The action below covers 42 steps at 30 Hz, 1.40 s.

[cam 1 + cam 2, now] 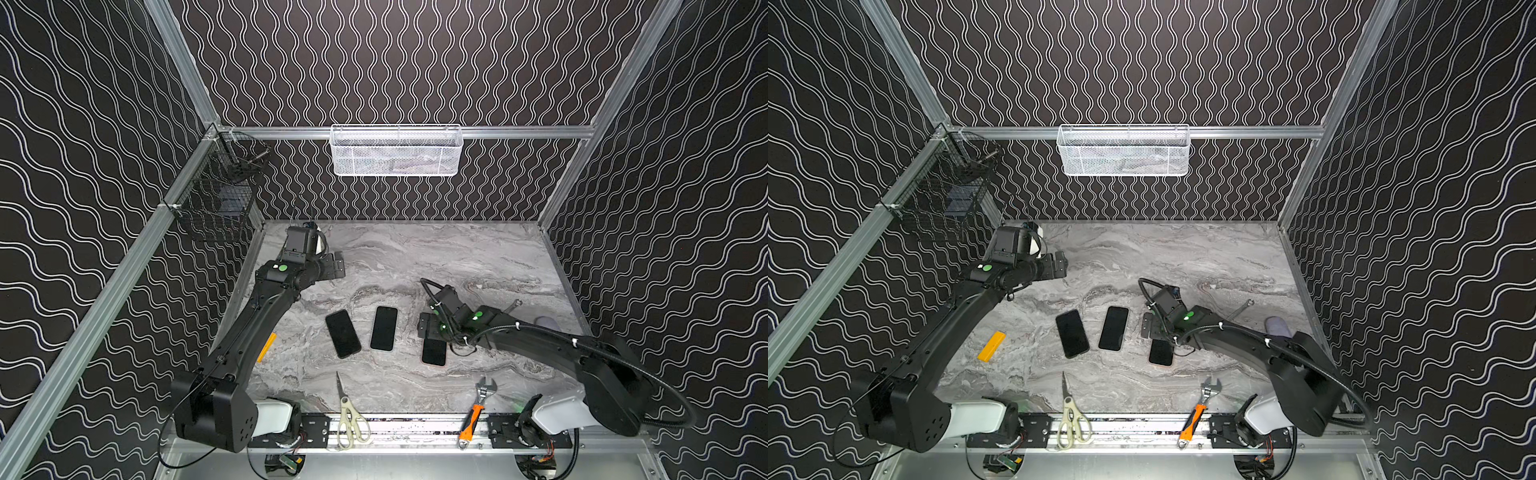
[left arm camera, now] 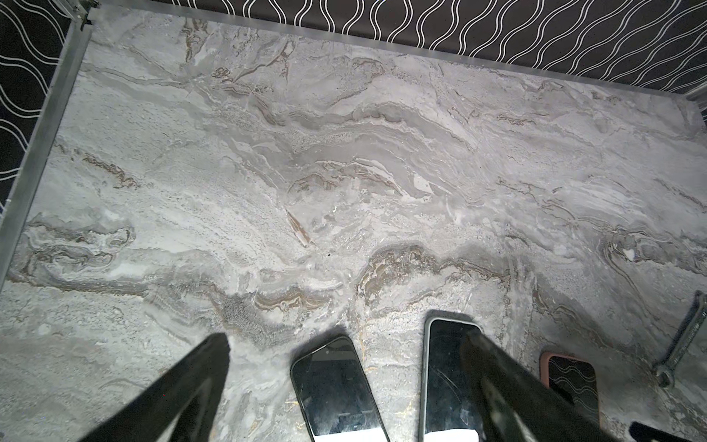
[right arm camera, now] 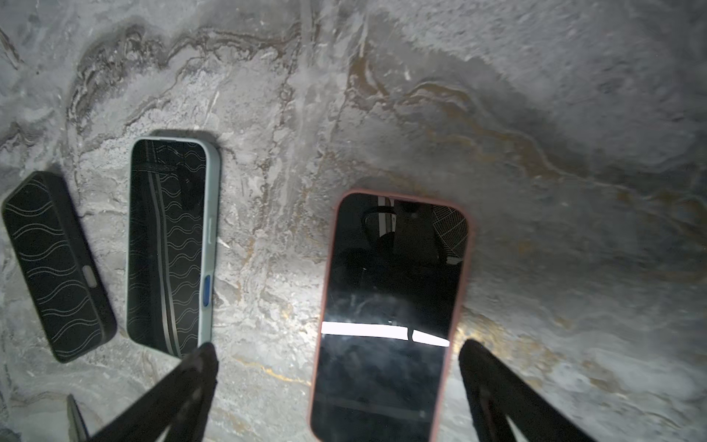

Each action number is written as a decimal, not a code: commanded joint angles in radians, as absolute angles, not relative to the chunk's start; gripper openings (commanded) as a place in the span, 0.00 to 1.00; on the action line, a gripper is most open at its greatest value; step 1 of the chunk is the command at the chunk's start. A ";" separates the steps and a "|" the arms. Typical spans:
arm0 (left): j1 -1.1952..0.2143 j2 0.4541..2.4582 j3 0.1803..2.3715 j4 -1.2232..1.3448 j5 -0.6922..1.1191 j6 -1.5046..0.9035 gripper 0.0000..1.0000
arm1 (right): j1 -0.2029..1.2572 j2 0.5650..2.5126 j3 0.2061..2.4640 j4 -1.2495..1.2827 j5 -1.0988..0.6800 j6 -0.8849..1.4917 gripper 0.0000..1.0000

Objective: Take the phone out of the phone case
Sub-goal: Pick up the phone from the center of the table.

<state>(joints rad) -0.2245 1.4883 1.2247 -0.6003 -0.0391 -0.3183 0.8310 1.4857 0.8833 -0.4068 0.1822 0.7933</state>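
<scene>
Marble-patterned grey bench (image 1: 457,257) floors a booth walled in black with white wavy lines. Low over it hangs the right pincer (image 3: 338,346), jaws spread wide and gripping nothing. Its two fingers (image 3: 199,367) straddle one end of a phone (image 3: 390,287), one on each side of it. That phone lies flat, screen up, inside its pink case (image 2: 544,371), whose rim shows around the glass.

Just beside it lies a second phone (image 3: 166,245) with a pale blue rim. Beyond that is a third phone (image 3: 53,264), black-edged and slightly turned against the other two.

The left pincer (image 2: 346,338) is likewise wide open and empty, raised near the back left corner, well apart from the phones.

Along the front edge lie scissors (image 1: 349,415) and an orange-handled wrench (image 1: 478,409). A yellow block (image 1: 991,346) sits by the left arm, and a spanner (image 1: 512,306) lies behind the right arm. A white basket (image 1: 397,150) hangs on the back wall and a black wire basket (image 1: 216,199) on the left wall.
</scene>
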 commanded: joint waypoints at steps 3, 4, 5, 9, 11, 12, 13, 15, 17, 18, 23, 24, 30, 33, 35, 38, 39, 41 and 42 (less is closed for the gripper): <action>-0.227 1.490 1.230 -0.595 -0.017 -0.330 0.99 | 0.871 1.525 0.901 -0.406 0.242 0.886 1.00; -0.227 1.489 1.230 -0.596 -0.016 -0.330 0.99 | 0.871 1.526 0.895 -0.398 0.238 0.895 1.00; -0.227 1.489 1.231 -0.596 -0.015 -0.331 0.99 | 0.871 1.526 0.893 -0.396 0.239 0.902 1.00; -0.227 1.492 1.231 -0.596 -0.014 -0.329 0.99 | 0.871 1.532 0.906 -0.431 0.261 0.931 1.00; -0.227 1.494 1.230 -0.597 -0.012 -0.329 0.99 | 0.871 1.533 0.916 -0.458 0.278 0.960 1.00; -0.227 1.494 1.230 -0.597 -0.013 -0.329 0.99 | 0.873 1.537 0.922 -0.472 0.285 0.971 0.99; -0.226 1.496 1.231 -0.596 -0.013 -0.329 0.99 | 0.874 1.539 0.928 -0.488 0.299 0.988 0.99; -0.226 1.498 1.230 -0.597 -0.014 -0.328 0.99 | 0.879 1.554 0.946 -0.534 0.329 1.026 0.98; -0.227 1.499 1.230 -0.597 -0.015 -0.328 0.99 | 0.879 1.575 0.968 -0.573 0.334 1.037 0.99; -0.227 1.500 1.232 -0.597 -0.015 -0.327 0.99 | 0.880 1.587 0.981 -0.594 0.334 1.042 0.98; -0.226 1.502 1.233 -0.601 -0.024 -0.325 0.99 | 0.879 1.619 1.027 -0.650 0.306 1.018 0.97; -0.227 1.503 1.232 -0.602 -0.025 -0.324 0.99 | 0.880 1.616 1.021 -0.647 0.299 1.013 0.97; -0.226 1.510 1.234 -0.605 -0.020 -0.325 0.99 | 0.879 1.621 1.003 -0.649 0.257 0.978 0.96; -0.226 1.513 1.233 -0.605 -0.017 -0.326 0.99 | 0.879 1.622 0.952 -0.634 0.236 0.959 0.94; -0.227 1.511 1.233 -0.606 -0.018 -0.325 0.99 | 0.879 1.616 0.933 -0.618 0.222 0.954 0.94; -0.227 1.513 1.233 -0.606 -0.018 -0.327 0.99 | 0.879 1.617 0.918 -0.607 0.216 0.950 0.93; -0.226 1.513 1.232 -0.606 -0.016 -0.327 0.99 | 0.879 1.618 0.917 -0.607 0.218 0.946 0.92; -0.226 1.515 1.232 -0.605 -0.017 -0.327 0.99 | 0.879 1.624 0.917 -0.604 0.219 0.939 0.91; -0.226 1.515 1.232 -0.606 -0.017 -0.327 0.99 | 0.879 1.628 0.920 -0.602 0.218 0.936 0.91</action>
<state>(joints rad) -0.2245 1.5078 1.2255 -0.6228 -0.0181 -0.3180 0.8780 1.6211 0.9192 -0.6075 0.2222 0.9489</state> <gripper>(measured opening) 0.989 0.911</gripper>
